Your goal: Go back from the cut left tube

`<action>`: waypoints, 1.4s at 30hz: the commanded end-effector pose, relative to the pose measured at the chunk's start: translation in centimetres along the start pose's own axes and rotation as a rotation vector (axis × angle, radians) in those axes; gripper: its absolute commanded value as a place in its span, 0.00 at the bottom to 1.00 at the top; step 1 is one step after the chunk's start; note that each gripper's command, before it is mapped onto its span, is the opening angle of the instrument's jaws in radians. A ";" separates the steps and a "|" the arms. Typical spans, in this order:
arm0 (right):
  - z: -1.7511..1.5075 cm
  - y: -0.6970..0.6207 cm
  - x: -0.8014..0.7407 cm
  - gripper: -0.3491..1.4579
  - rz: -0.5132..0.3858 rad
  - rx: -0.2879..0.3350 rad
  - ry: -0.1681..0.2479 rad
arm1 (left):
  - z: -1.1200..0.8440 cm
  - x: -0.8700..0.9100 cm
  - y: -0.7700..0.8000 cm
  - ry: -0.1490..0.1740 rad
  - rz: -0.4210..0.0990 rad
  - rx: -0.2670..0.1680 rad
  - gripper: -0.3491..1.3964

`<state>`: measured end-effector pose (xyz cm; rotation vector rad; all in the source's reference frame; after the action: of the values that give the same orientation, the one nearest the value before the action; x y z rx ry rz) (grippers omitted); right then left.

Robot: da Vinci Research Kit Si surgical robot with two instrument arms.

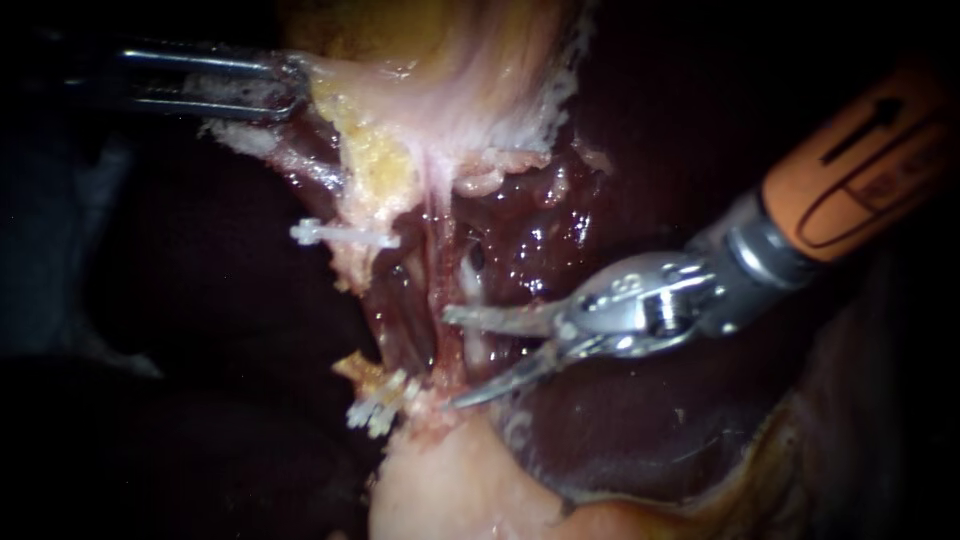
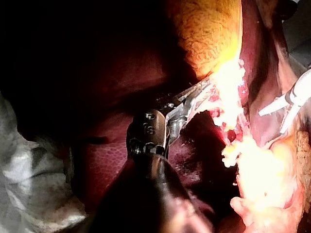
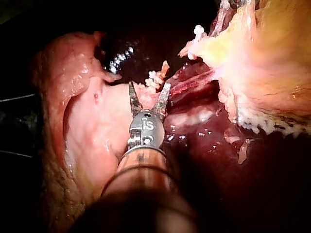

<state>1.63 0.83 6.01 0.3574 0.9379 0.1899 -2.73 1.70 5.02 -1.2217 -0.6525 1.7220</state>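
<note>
The slender steel right instrument [image 1: 450, 358], jaws parted and holding nothing, should withdraw rightward along its shaft, clear of the white plastic clips [image 1: 378, 408] — the left instrument [image 1: 290, 85] has its jaws clamped on pale yellow tissue [image 1: 370, 150]

Cut left tube [image 1: 362, 258], left of centre in the endoscope frame, stands parted in two pale stumps. The upper end bears one white clip [image 1: 340, 235], the lower end a cluster of white clips [image 1: 378, 408], with a dark gap between them.

Bright centre, black edges (left wrist view: glare perhaps bleaches the tissue [image 2: 255, 165]).
</note>
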 end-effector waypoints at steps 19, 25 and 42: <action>-0.67 0.17 -0.29 0.99 0.000 -0.108 -0.074 | -0.01 -0.01 -0.02 -0.001 0.000 -0.001 0.00; -0.68 0.17 -0.29 0.99 -0.001 -0.071 -0.064 | 0.02 -0.03 -0.01 0.001 0.001 0.001 0.00; -0.67 0.18 -0.29 0.99 -0.001 -0.071 -0.064 | 0.29 -0.19 0.00 -0.011 0.011 0.009 0.00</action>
<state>0.91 1.05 5.93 0.2955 0.8660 0.2088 -3.00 1.55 5.22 -1.2147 -0.6465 1.7410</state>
